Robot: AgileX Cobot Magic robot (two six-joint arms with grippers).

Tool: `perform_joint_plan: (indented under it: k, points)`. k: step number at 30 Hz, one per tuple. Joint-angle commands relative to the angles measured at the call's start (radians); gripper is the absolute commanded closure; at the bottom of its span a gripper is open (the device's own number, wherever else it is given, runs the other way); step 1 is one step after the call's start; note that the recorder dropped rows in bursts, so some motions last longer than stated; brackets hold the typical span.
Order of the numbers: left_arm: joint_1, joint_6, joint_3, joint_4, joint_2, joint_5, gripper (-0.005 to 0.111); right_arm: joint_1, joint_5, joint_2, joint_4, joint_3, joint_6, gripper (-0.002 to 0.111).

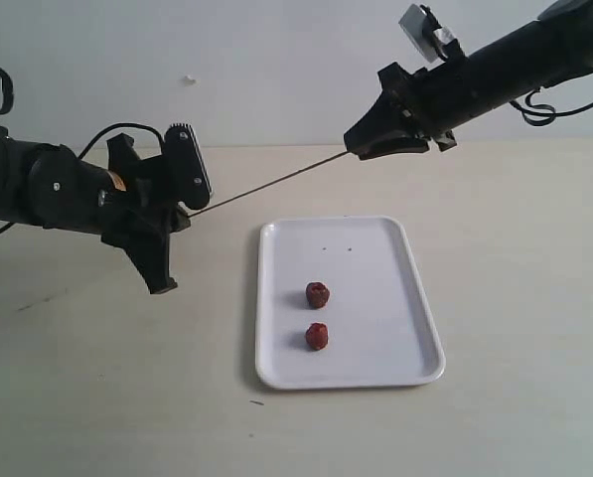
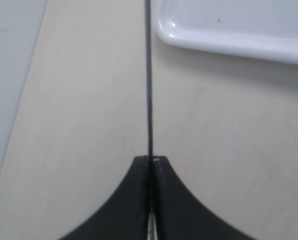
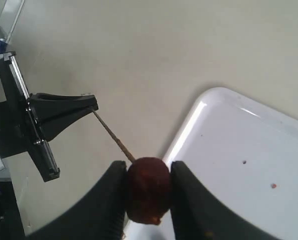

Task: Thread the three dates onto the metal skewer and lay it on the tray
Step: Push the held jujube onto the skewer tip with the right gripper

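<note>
Item in work: one of the three dates (image 3: 148, 187) is being held in the air, above the table (image 1: 97, 397) near the tray's far corner. The right gripper (image 3: 148, 169) is pinching it from both sides, with the jaws part-way apart around the fruit.

The tip of the metal skewer (image 3: 114, 135) is meeting the date's exposed face. Whether it is entering the flesh cannot be told from these views. The rod is running bare and sloping down to the left gripper (image 2: 151, 160), whose jaws are pressed together on its other end. The other two dates (image 1: 318, 294) (image 1: 317, 336) are lying loose on the tray (image 1: 375, 298), one just beyond the other, well away from both grippers.

Risks, as judged:
- The tip appears to be landing near the date's upper edge rather than its centre. A push along this line is likely to glance off the wrinkled skin or break out through the side.
- The rod is thin and gripped at one end only. End load may be bowing it, swivelling it in the left pinch, or sliding it back through those jaws.
- The fruit is round and soft. It may be rolling between the pads under thrust, or dropping to the table rather than the tray
</note>
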Motion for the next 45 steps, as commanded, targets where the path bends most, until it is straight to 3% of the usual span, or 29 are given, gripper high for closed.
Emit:
perform_joint_plan:
  k: [1,45]
  points:
    - [-0.004,-0.009,0.005,-0.014,-0.009,-0.042,0.107,0.001,0.001,-0.013,0.013,0.003,-0.01,0.078]
    - [-0.091,0.023,0.005,-0.01,0.001,-0.205,0.107,0.016,0.001,-0.013,0.031,0.003,-0.01,0.079]
